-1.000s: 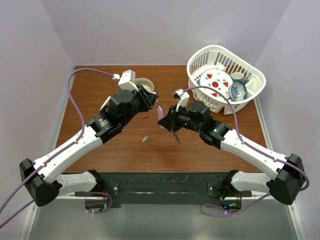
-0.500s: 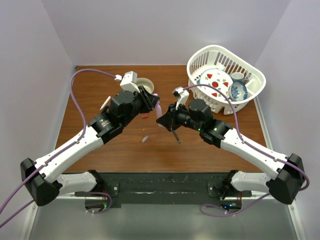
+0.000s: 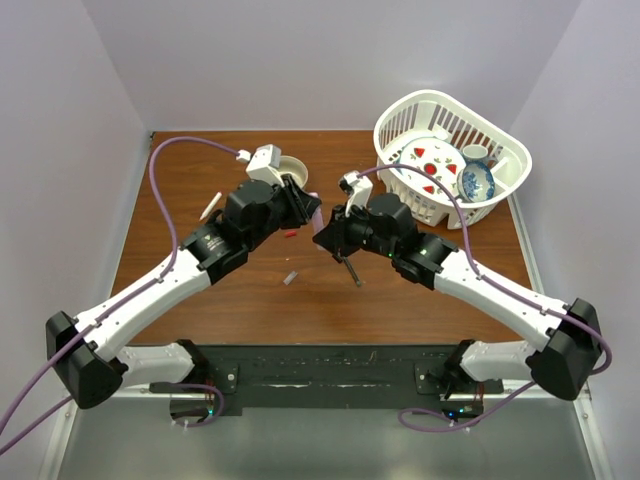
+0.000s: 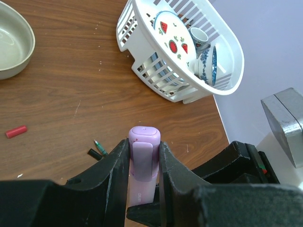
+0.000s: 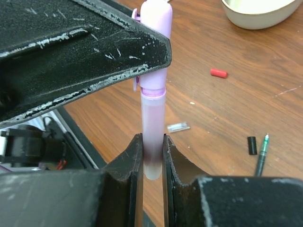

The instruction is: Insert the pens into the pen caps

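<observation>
Setting: a brown wood-grain worktop (image 3: 220, 290) between pale lilac walls, with a white basket (image 3: 440, 95) of dishes at far right and a tan bowl (image 3: 288, 168) far of centre.
Change: in the last second your two arms have drawn slightly closer together over the middle of the worktop. The gap that showed the pink marker between them has narrowed.
Left jaws: clenched on the pink cap (image 4: 144, 142), one finger on each flat side.
Right jaws: clenched low on the translucent barrel of the pink marker (image 5: 152, 127), holding it in line with the cap.
Where the pair is: held in the air above mid-worktop. The cap is over the marker's tip, and in the right wrist view its lip meets the collar on the barrel.
Meaning: you have this pair seated or very nearly. I cannot tell whether it has clicked home, so a last squeeze may be needed.
Left to do: the red cap (image 3: 290, 234) and grey cap (image 3: 291, 278) lie loose left of centre. A dark pen (image 3: 352, 272) lies just near of the right jaws, and a white pen (image 3: 211, 206) is well off to the left.
Writing: none can be read on the marker, the caps or the basket, and no brand shows.
</observation>
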Robot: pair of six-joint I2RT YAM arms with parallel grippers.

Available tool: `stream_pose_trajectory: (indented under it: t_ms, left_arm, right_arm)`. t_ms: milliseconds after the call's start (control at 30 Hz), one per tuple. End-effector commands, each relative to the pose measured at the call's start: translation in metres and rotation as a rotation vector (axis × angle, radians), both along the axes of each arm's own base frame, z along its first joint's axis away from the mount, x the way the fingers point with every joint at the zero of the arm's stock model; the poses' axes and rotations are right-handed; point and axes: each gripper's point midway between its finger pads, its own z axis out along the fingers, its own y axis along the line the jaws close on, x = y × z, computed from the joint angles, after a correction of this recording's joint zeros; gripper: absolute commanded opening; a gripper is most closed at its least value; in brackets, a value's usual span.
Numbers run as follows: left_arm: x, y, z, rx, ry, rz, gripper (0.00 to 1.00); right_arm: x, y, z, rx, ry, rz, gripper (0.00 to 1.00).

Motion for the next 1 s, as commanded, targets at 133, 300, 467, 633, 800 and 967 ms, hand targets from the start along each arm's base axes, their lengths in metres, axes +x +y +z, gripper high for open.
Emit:
stream_pose_trajectory:
  t_ms: [133,300,467,633,800,967]
  left_arm:
    - [-0.024,-0.001,0.006,0.054,0.002,-0.110,0.84]
    - [-0.035,0.011,0.064,-0.020,-0.217,-0.143,0.90]
    - [-0.063,0.023,0.115,-0.038,-0.459,-0.235,0.96]
    - [-0.096,0.027,0.157,-0.062,-0.630,-0.356,1.00]
    - [-0.114,0.020,0.175,-0.092,-0.646,-0.457,0.93]
    - [-0.124,0.012,0.182,-0.134,-0.624,-0.522,0.91]
  right_arm:
    - [0.003,-0.002,0.078,0.139,-0.260,0.022,0.00]
    - [-0.008,-0.009,0.083,0.168,-0.276,0.039,0.00]
    - [-0.030,-0.012,0.099,0.219,-0.315,0.120,0.00]
    - [-0.057,-0.009,0.116,0.295,-0.347,0.243,0.00]
    - [-0.093,-0.006,0.138,0.413,-0.371,0.401,0.00]
    - [-0.110,-0.006,0.148,0.461,-0.366,0.482,0.00]
